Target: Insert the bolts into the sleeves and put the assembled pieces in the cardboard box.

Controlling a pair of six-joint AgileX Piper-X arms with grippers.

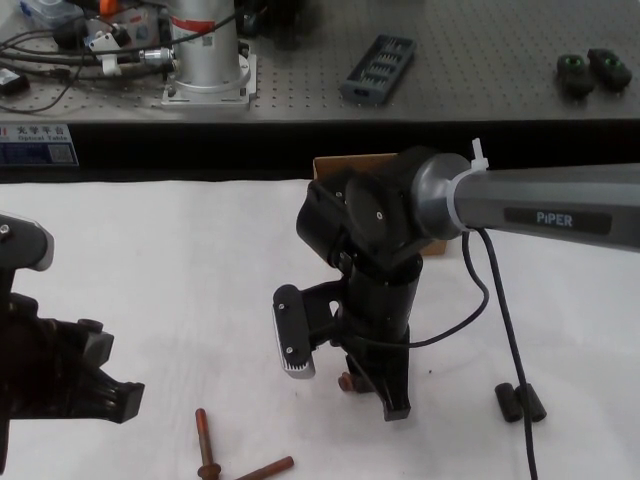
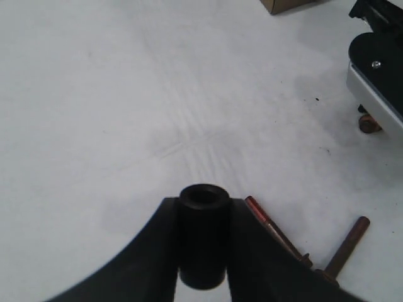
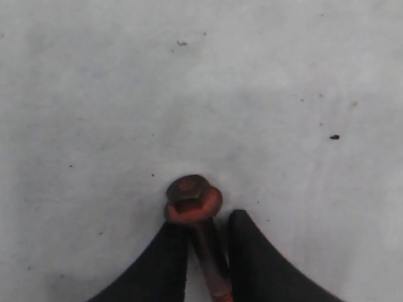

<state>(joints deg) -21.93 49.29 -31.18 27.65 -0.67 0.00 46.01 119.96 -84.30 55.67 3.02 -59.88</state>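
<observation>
Near left: left gripper (image 2: 203, 211), clamped on a black cylindrical sleeve (image 2: 203, 245), bore open to view. Near centre: two loose copper-coloured bolts (image 1: 204, 440) on white cloth (image 1: 150, 250). Centre: right gripper (image 3: 211, 229), closing on a copper hex-head bolt (image 3: 192, 198); brown cardboard box (image 1: 345, 165) beyond. Step: insertion pending; next calls for aligning shank with bore.

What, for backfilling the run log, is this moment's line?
left hand: shut on sleeve | right hand: closing on bolt | loose bolts: two

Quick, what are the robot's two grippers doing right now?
Left gripper: shut on a black sleeve.
Right gripper: closing on a copper-coloured bolt.
</observation>
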